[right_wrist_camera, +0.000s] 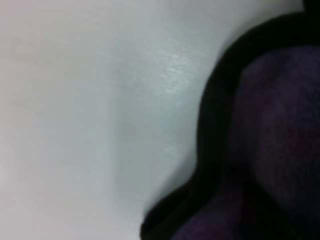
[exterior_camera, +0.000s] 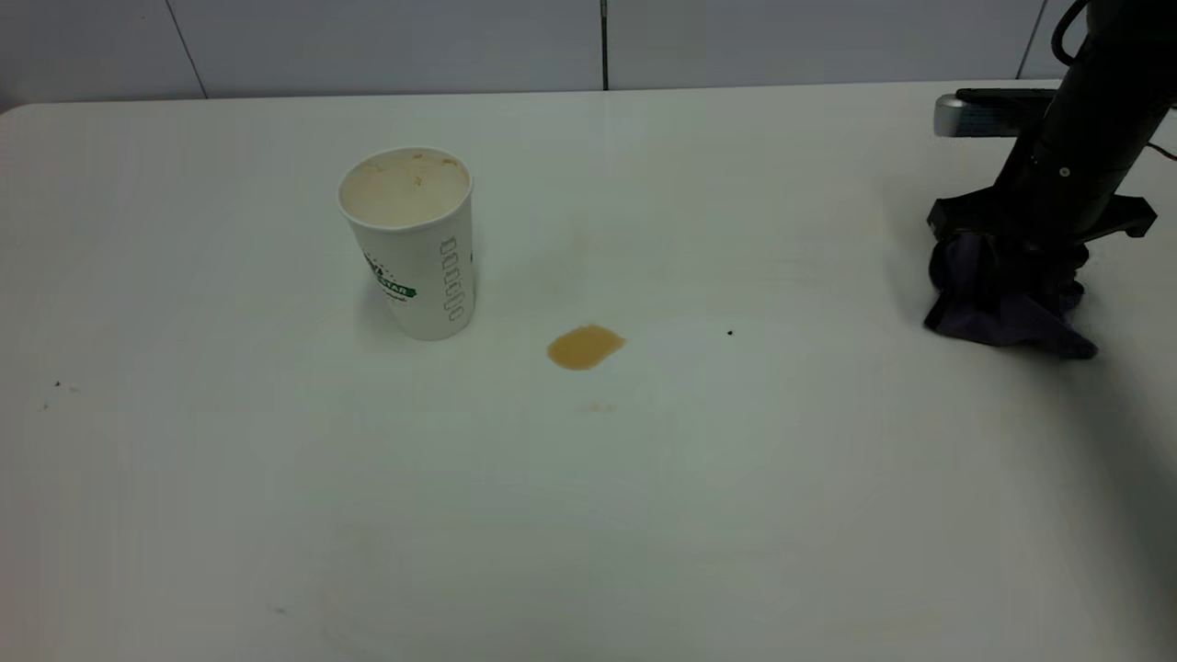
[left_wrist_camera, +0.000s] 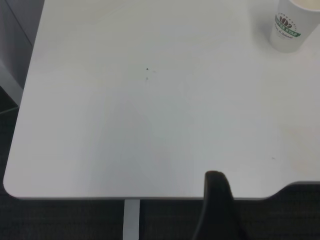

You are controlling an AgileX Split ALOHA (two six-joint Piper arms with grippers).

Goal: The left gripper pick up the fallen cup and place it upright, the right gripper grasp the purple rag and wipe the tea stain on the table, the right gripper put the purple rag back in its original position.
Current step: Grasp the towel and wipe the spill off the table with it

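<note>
The white paper cup (exterior_camera: 411, 244) stands upright left of the table's middle, logo facing the front; the left wrist view shows the cup (left_wrist_camera: 294, 25) far off at a corner. The amber tea stain (exterior_camera: 586, 347) lies on the table (exterior_camera: 644, 515) a little to the cup's right. At the far right my right gripper (exterior_camera: 1011, 262) points down, shut on the bunched purple rag (exterior_camera: 1007, 317), whose lower folds touch the table. The rag (right_wrist_camera: 280, 125) fills roughly the right half of the right wrist view. My left gripper (left_wrist_camera: 260, 200) hangs open over the table's near left edge, well away from the cup.
A tiny black speck (exterior_camera: 730, 333) sits right of the stain, and a few more specks (exterior_camera: 57, 384) lie near the left side. A grey-silver camera is mounted on the right arm. A pale wall closes off the table's far edge.
</note>
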